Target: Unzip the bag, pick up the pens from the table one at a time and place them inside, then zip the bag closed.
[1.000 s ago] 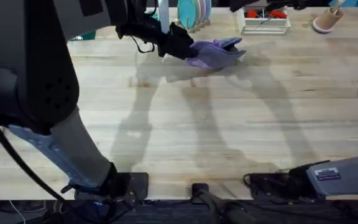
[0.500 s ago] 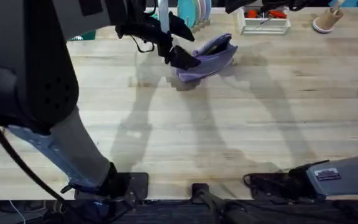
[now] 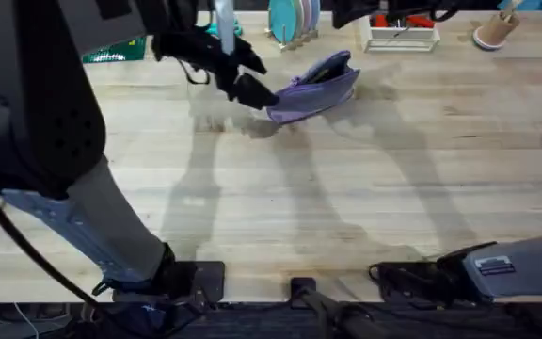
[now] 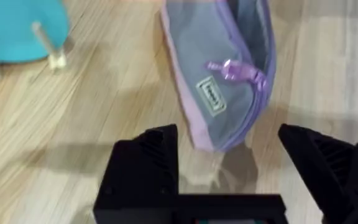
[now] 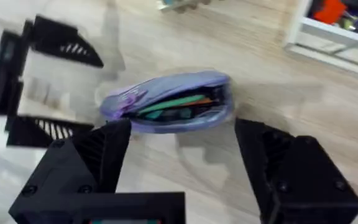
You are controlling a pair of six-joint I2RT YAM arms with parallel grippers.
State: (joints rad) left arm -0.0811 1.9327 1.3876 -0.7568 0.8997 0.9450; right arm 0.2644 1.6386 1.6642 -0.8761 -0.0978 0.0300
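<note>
At far table centre: both grippers open, holding nothing.

Left gripper point(image 3: 249, 80) sits with fingers point(image 4: 146, 163) spread wide, just beside the near-left end of the bag point(image 3: 316, 83). Right gripper point(image 5: 182, 158) is likewise spread above the bag. The bag lies on the table point(image 3: 346, 188), zipper open; a green pen point(image 5: 173, 102) shows inside.

1. The left arm point(image 3: 36, 113) is bulky and black, with a pale grey link lower down and a thin black cable looping beside it.
2. The left gripper point(image 4: 229, 180) has black, wedge-shaped fingers point(image 4: 148, 162).
3. The right arm point(image 3: 506, 268) is grey, with a small printed label, on a black base.
4. The right gripper point(image 5: 179, 180) has black angular fingers point(image 5: 278, 168).
</note>
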